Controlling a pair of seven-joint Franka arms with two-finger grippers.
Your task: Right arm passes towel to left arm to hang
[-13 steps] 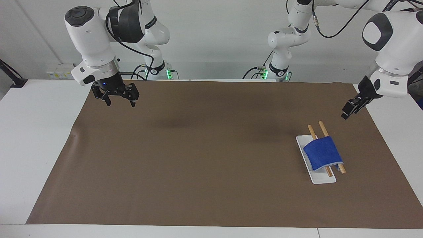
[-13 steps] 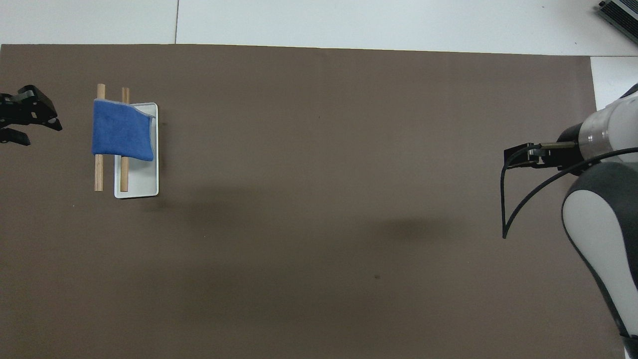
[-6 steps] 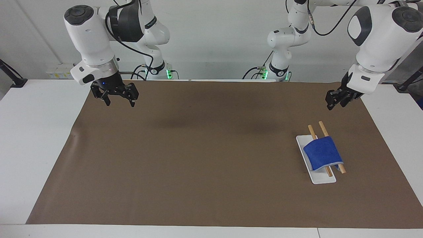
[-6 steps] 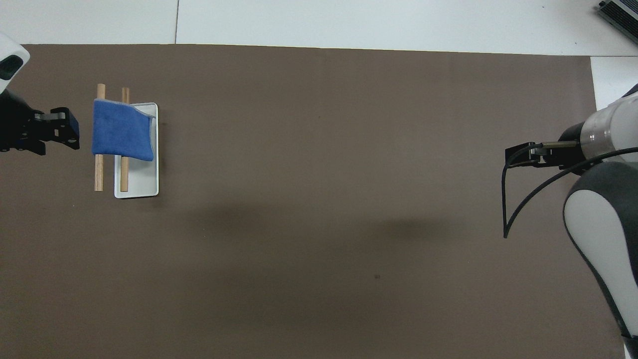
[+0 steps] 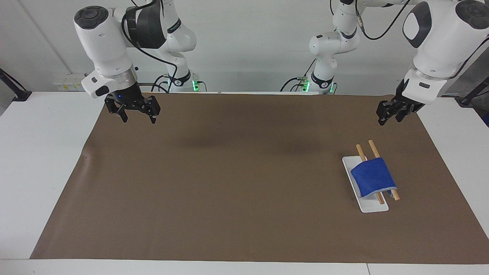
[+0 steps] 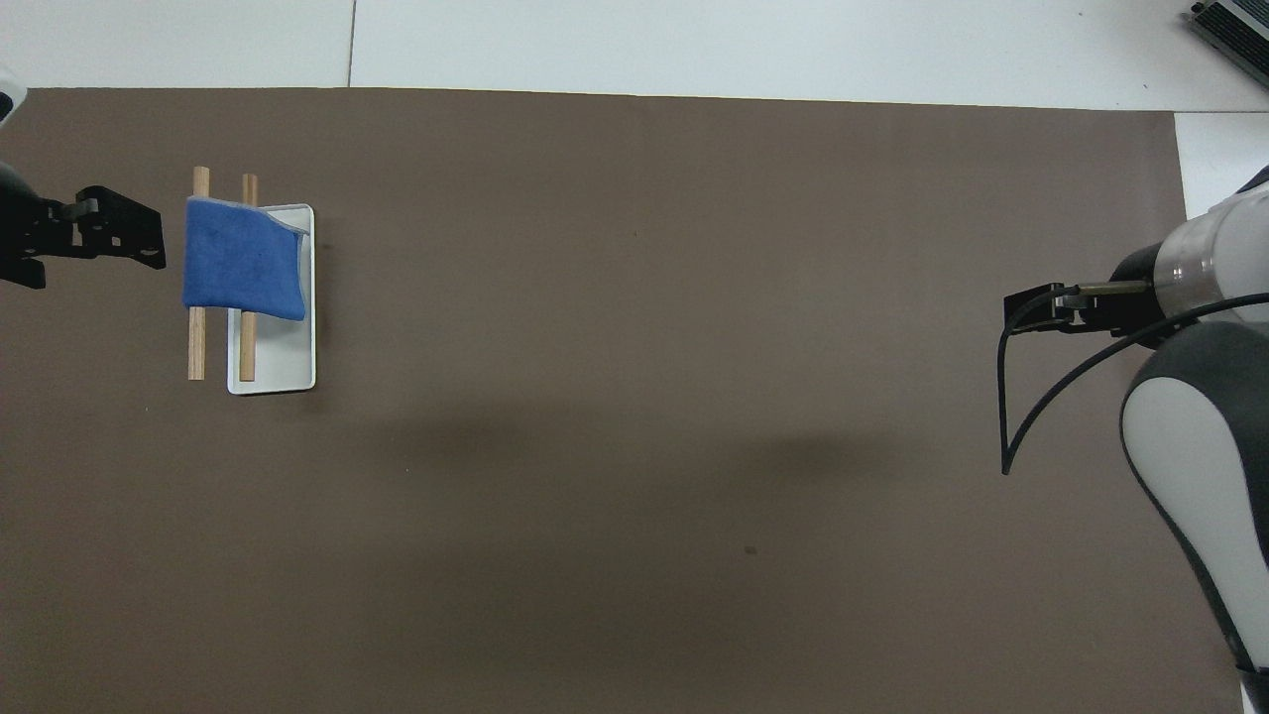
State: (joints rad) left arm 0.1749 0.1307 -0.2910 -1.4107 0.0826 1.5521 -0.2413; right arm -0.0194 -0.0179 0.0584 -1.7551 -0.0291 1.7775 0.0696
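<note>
The blue towel (image 5: 372,177) (image 6: 241,258) hangs draped over two wooden rods (image 5: 361,151) (image 6: 201,178) of a small rack with a white base (image 5: 372,206) (image 6: 283,372), toward the left arm's end of the table. My left gripper (image 5: 389,120) (image 6: 91,260) hovers open and holds nothing, over the mat beside the rack, clear of the towel. My right gripper (image 5: 139,119) hangs open and holds nothing, over the mat's edge at the right arm's end. In the overhead view the right arm (image 6: 1190,297) does not cover its own gripper.
A brown mat (image 5: 229,183) (image 6: 644,397) covers most of the white table (image 5: 42,160). A loose black cable (image 6: 1006,416) loops down from the right arm's wrist. A dark clamp arm (image 5: 15,89) stands at the table's edge at the right arm's end.
My left gripper has moved a little, and its fingers have spread wider. The right arm has stayed still. The towel has not moved.
</note>
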